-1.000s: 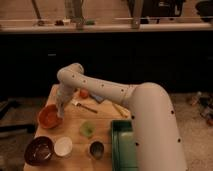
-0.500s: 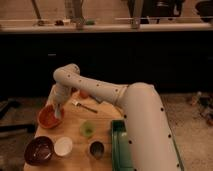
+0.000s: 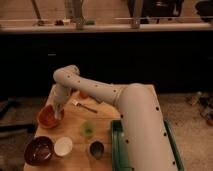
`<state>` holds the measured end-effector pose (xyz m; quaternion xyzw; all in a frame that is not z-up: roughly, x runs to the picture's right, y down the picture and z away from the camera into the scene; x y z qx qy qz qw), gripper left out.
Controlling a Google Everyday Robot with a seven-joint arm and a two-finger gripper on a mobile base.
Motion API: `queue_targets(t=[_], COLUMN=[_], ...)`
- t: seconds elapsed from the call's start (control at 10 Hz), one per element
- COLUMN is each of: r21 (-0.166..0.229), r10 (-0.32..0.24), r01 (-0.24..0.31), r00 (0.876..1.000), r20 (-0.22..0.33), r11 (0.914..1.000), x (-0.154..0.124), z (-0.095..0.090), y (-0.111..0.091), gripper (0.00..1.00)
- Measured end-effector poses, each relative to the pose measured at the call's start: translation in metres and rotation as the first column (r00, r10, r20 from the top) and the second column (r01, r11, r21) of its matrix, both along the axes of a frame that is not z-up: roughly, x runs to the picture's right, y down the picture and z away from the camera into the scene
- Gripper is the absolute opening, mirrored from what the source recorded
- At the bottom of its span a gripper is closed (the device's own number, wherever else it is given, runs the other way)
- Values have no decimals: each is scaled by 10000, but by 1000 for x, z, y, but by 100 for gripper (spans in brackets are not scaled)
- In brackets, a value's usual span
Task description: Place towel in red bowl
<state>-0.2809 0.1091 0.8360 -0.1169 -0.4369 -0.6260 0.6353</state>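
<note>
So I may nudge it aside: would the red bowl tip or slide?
The red bowl looks wide and shallow, so probably slides rather than tips. The shut hand hangs at its right rim; a push there might rock it.

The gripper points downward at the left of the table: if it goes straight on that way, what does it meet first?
Probably the red bowl: the shut gripper hangs over its right rim, though depth is unclear and it may meet the wooden table beside it.

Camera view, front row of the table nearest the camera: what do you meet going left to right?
Dark maroon bowl → small white bowl → dark cup → green bin. Behind this row, the gripper is shut and hangs at the red bowl.
</note>
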Motion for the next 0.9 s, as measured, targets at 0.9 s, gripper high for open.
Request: queue_targets(t=[0.9], r21=[-310], r10=[-617], r01=[619], r00=[9981], r20=[81], r11=[9976], x=[-35], z=[4], y=[15], gripper=[6])
